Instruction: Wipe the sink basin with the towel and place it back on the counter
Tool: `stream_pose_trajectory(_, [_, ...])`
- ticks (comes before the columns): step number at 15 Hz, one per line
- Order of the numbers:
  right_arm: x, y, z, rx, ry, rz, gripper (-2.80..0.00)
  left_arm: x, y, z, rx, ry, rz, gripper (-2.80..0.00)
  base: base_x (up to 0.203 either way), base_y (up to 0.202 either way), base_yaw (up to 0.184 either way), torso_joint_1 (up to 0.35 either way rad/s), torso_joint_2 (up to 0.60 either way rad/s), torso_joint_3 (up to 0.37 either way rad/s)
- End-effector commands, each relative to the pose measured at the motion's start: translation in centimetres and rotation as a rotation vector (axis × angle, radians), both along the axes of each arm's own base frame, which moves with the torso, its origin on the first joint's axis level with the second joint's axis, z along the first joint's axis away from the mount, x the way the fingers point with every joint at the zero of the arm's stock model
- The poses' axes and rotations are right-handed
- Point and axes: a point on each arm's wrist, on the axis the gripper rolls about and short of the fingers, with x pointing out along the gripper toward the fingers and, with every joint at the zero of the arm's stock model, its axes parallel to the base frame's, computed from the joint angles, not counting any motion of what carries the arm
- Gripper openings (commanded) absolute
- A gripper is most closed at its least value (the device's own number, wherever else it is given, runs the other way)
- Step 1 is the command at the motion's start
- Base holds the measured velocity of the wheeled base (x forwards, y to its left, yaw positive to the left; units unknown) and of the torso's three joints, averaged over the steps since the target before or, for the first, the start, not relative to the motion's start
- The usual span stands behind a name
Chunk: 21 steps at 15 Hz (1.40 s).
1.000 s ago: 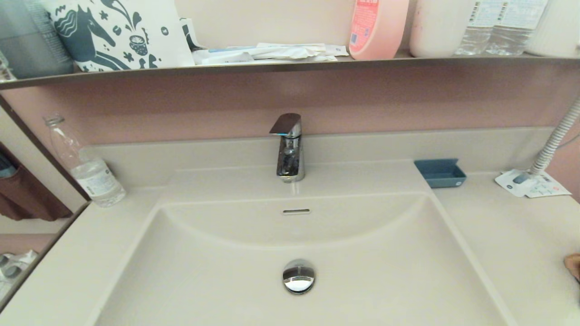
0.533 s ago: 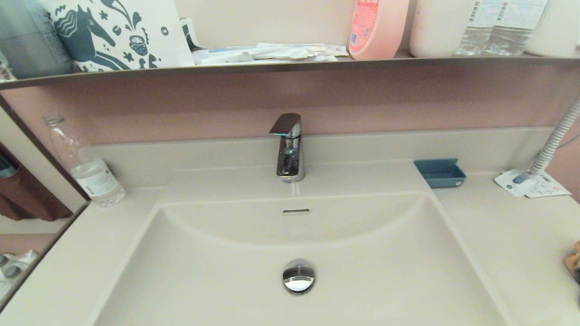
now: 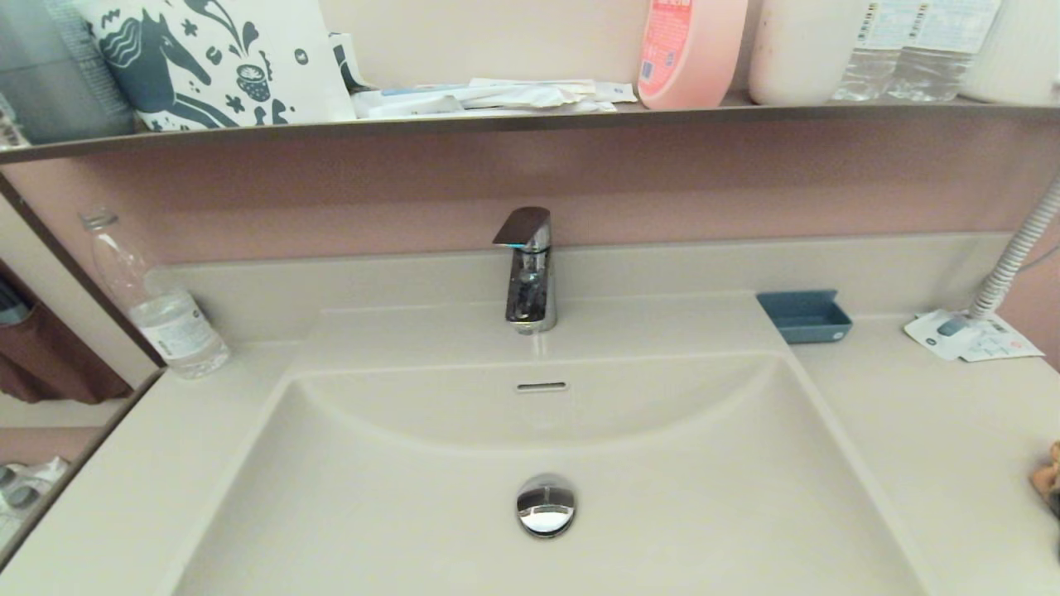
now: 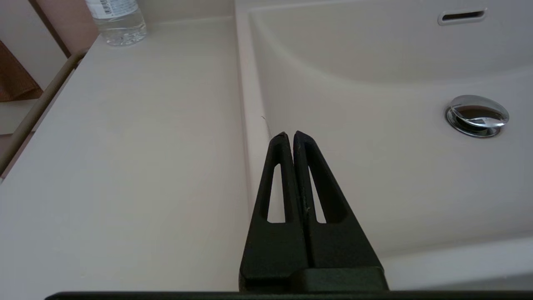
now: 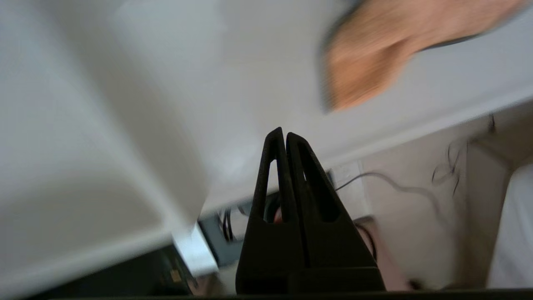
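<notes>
Sink basin (image 3: 662, 463) bare at frame centre, towel (image 3: 1050, 478) at far right edge on the counter (image 3: 936, 430), left gripper (image 4: 290, 135) pressed closed over the basin's rim, right gripper (image 5: 281, 132) closed, empty, towel upper right.

counter (image 3: 927, 430) | on it: water bottle (image 3: 161, 310), blue tray (image 3: 805, 316), leaflets (image 3: 970, 335), towel (image 3: 1048, 478) at right edge

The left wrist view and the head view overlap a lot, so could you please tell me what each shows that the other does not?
Only the left wrist view shows the left gripper, shut, above the basin's left rim. Only the head view shows the faucet, the blue tray, the shelf and an edge of the towel at far right. Both show the sink basin, drain plug, overflow slot, water bottle and counter.
</notes>
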Motion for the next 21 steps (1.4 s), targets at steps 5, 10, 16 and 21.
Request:
stream_pose_trajectory(5, [-12.4,1.4,1.7,0.151,-0.287,0.315,-2.80,0.0,0.0,0.0,0.001,0.002,0.000,-2.80,0.000,0.000,0.000,0.000,0.00,0.000])
stream_pose_trajectory(10, [-22.7,-0.4,0.2,0.247,-0.607,0.146,-2.80,0.0,0.0,0.0,0.001,0.002,0.000,-2.80,0.000,0.000,0.000,0.000,0.00,0.000])
stream_pose_trajectory(16, [-30.1,0.4,-5.1,0.054,-1.051,-0.020,-2.80,0.0,0.0,0.0,0.001,0.002,0.000,-2.80,0.000,0.000,0.000,0.000,0.00,0.000])
stream_pose_trajectory(21, [-25.5,0.6,-9.3,-0.054,-1.306,0.000,-2.80,0.0,0.0,0.0,0.001,0.002,0.001,-2.80,0.000,0.000,0.000,0.000,0.00,0.000])
